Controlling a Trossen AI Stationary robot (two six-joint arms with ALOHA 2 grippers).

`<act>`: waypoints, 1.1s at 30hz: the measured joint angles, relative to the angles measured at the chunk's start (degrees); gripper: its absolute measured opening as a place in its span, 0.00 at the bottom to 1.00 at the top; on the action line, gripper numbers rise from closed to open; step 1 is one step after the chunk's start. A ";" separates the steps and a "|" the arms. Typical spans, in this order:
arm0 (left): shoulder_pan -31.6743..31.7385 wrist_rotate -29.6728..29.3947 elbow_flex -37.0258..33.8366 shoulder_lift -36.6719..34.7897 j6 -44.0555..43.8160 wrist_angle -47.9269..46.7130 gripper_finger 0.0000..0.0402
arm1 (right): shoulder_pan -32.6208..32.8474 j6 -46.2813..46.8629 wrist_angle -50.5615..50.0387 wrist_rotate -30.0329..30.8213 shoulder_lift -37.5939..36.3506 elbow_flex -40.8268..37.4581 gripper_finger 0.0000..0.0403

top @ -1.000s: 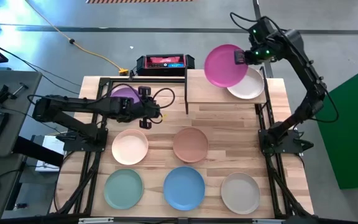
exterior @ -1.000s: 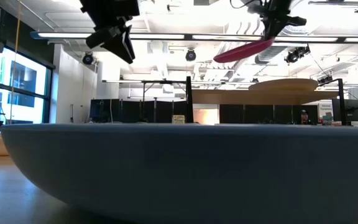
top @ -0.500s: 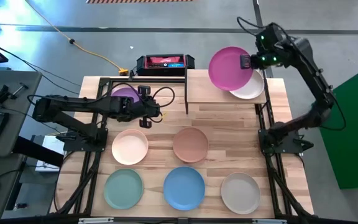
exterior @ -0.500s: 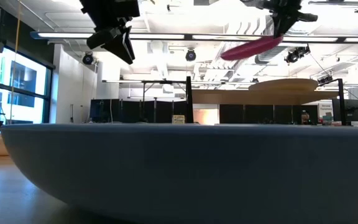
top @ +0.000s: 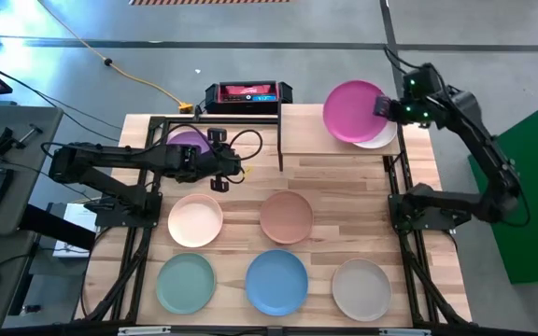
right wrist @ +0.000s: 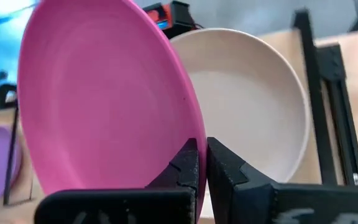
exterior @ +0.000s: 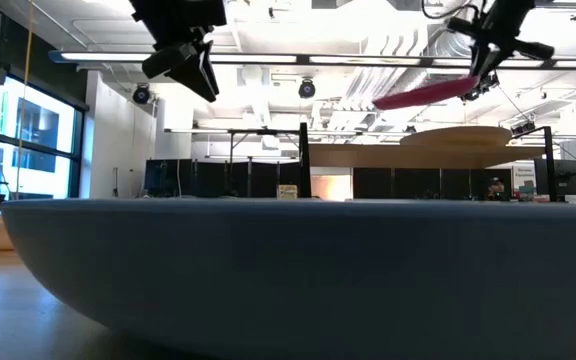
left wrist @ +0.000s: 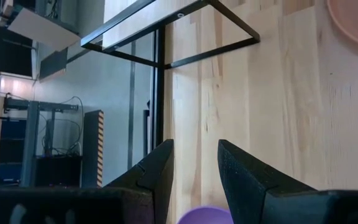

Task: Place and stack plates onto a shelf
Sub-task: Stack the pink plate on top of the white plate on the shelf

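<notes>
My right gripper [top: 382,105] is shut on the magenta pink plate [top: 353,110], which hangs in the air over the right end of the shelf [top: 311,140]. A beige plate [right wrist: 253,106] lies flat on the shelf under it. My left gripper [left wrist: 194,168] is open above the table's far left part, close to the purple plate [top: 185,140], and touches nothing. In the low view the magenta plate [exterior: 428,93] hangs tilted below my right gripper [exterior: 488,50], above the beige plate [exterior: 458,135]. My right gripper pinches the magenta plate's rim [right wrist: 194,134] between its two fingers, one on the plate's upper face and one underneath. The fingers come slanting steeply down from the table's right side. The plate is lifted clear and tilted, its free edge [exterior: 383,103] lower than the held edge.
On the table lie a peach plate [top: 195,220], a terracotta plate [top: 286,216], a mint plate [top: 186,284], a blue plate [top: 276,282] and a second beige plate [top: 361,289]. A black box [top: 247,93] sits at the far edge. The shelf's left half is bare wood.
My right gripper has carried the magenta plate toward the table's right edge and slightly down; the plate now covers most of the beige plate on the shelf and is less steeply tilted.
</notes>
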 joint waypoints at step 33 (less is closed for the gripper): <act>0.00 2.67 0.00 0.00 -0.57 0.00 0.29 | -11.75 16.53 7.14 -5.34 -12.15 -20.63 0.00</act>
